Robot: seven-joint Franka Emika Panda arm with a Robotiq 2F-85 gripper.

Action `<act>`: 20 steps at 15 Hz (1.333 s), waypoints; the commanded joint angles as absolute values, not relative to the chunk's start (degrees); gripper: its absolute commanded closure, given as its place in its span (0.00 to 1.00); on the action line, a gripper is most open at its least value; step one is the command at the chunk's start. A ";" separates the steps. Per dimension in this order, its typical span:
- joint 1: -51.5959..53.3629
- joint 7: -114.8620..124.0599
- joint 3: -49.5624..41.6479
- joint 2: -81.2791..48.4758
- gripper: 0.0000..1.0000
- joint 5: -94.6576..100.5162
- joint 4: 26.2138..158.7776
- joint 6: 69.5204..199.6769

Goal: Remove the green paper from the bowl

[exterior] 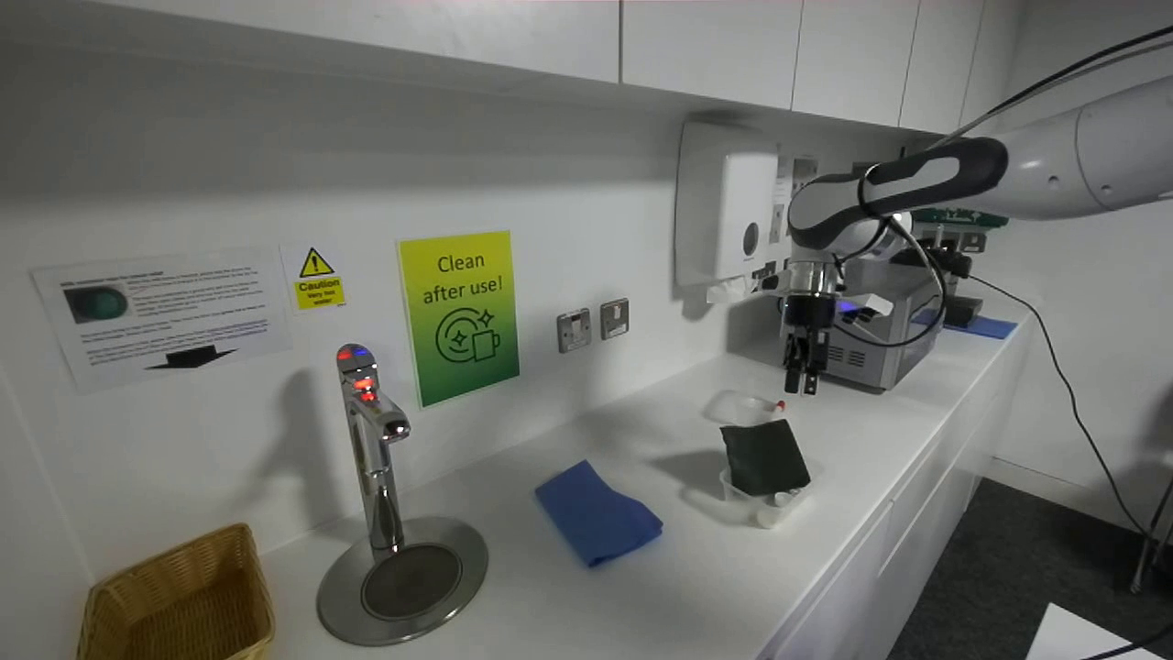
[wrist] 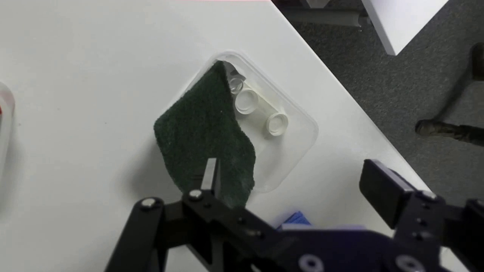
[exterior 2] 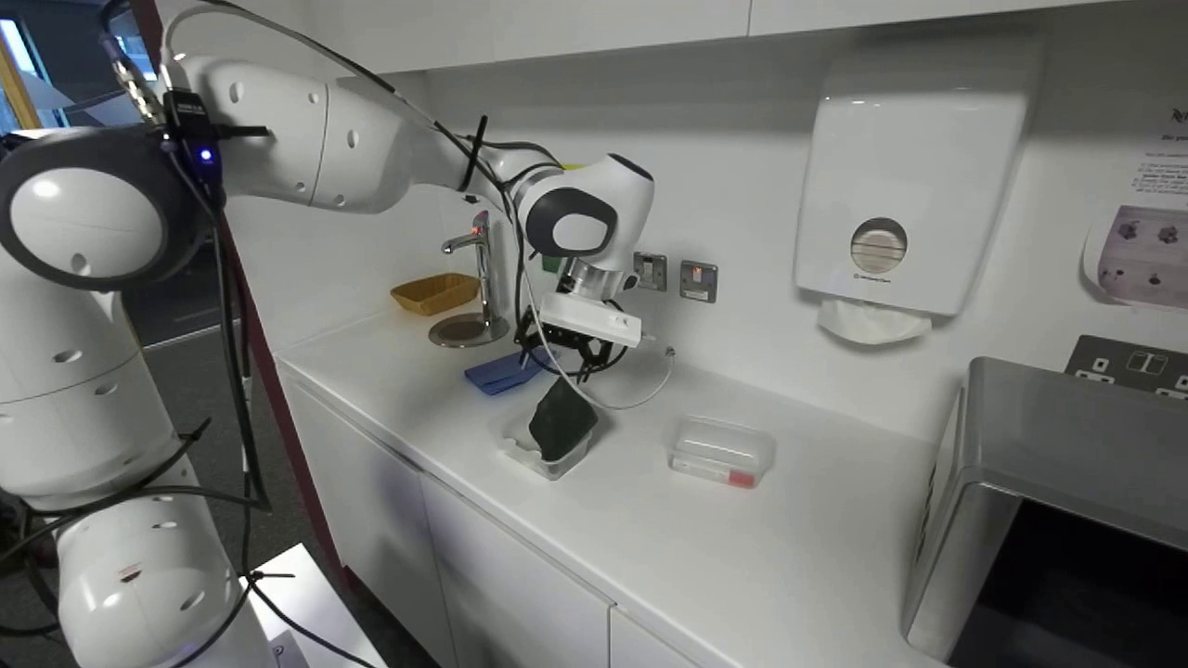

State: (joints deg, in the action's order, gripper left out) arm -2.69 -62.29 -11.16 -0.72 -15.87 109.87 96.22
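Observation:
The green paper is a very dark green, felt-like sheet point(exterior: 766, 458); it also shows in an exterior view point(exterior 2: 562, 420) and in the wrist view point(wrist: 200, 128). It leans tilted in the bowl, sticking up past the rim. The bowl looks like a translucent squarish tub point(wrist: 278, 162), seen in both exterior views point(exterior: 736, 493) point(exterior 2: 516, 447). Several small pale vials point(wrist: 261, 107) lie in it beside the sheet. My gripper point(wrist: 290, 170) is open and empty, above the counter near the tub; one finger overlaps the sheet in the wrist view. It points down in both exterior views point(exterior: 802, 385) point(exterior 2: 577, 362).
A blue folded cloth point(exterior: 597, 515) lies beside the tub. A clear container point(exterior 2: 720, 443) with a red-ended item stands toward the grey microwave-like appliance point(exterior 2: 1049, 455). A tap point(exterior: 374, 440) with drip tray point(exterior: 467, 532) and wicker basket point(exterior: 174, 596) stand further along. Cabinets hang overhead.

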 commanded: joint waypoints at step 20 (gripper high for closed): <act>-7.47 -76.97 -0.86 -18.15 0.00 -17.40 93.32 92.05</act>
State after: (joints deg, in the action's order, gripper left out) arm -5.37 -74.28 -2.10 -17.55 -15.33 94.64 94.70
